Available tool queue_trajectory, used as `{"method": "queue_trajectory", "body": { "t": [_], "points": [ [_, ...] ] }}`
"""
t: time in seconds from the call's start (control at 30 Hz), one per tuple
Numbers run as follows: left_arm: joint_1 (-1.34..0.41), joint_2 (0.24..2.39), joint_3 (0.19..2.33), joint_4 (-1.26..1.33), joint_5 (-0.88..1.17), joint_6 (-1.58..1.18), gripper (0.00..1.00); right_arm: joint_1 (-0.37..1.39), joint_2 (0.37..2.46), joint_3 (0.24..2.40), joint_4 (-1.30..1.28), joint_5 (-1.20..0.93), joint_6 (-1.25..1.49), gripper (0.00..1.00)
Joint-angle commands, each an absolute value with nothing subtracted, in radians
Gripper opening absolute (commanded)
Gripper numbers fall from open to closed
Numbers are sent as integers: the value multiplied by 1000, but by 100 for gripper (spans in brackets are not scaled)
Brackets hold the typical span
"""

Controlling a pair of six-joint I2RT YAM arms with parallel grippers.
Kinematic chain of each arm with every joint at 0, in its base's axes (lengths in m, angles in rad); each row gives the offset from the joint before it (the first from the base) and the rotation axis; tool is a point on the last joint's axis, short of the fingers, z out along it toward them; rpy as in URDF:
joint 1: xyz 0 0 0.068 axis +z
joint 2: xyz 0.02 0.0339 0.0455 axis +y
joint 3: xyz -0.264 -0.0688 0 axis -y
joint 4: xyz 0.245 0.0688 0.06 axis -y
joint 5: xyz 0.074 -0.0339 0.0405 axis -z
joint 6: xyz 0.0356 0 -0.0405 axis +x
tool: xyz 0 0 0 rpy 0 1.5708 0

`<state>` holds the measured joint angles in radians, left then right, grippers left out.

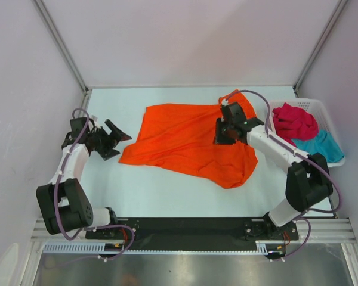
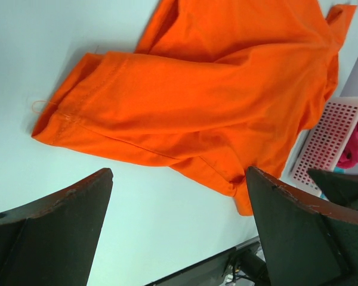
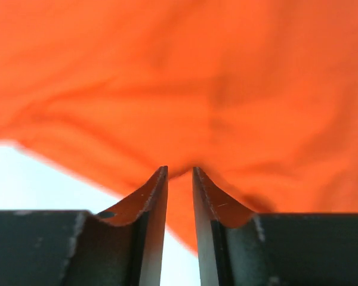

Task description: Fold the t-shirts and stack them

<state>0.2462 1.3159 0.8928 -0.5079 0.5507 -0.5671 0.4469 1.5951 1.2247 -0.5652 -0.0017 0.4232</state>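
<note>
Cloth is the working material: the bright orange short-sleeved t-shirt lies rumpled and part-spread across the middle of the white tabletop, not yet folded. Judged from its wrinkles and drape, it is light, limp and non-fragile; it will sag, stretch and drag on the table when lifted at one point. Recommended holds are stitched edges such as the hems, shoulder seams or sleeve ends, taken at two well-separated points, one per arm. A hemmed corner, apparently a sleeve, points toward the left arm and is the nearest such hold. The white plastic lattice basket stands at the table's right edge, just beside the shirt. It contains the crumpled crimson red t-shirt at the far end and the teal blue t-shirt at the near end, the two touching. The left gripper is spread wide, empty, near the sleeve. The right gripper sits over the shirt's right half, jaws narrowly parted above the cloth; no fold is pinched.
</note>
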Motion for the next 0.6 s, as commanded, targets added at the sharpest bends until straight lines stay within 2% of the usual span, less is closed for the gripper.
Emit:
{"method": "queue_trajectory", "body": {
  "t": [0.0,0.07,0.1,0.13,0.57],
  "points": [
    [255,1362,842,-434,534,-583,100,520,1474,1149,-512,-54,449,40],
    [255,1377,831,-425,519,-586,99,546,1453,1112,-512,-51,457,45],
    [256,1385,830,-417,512,-589,99,552,1431,1098,-517,-48,466,56],
    [255,1394,831,-414,502,-588,99,563,1422,1071,-520,-38,469,58],
    [256,1534,819,-325,532,-664,97,578,1373,1000,-588,43,462,59]
  ]
}}
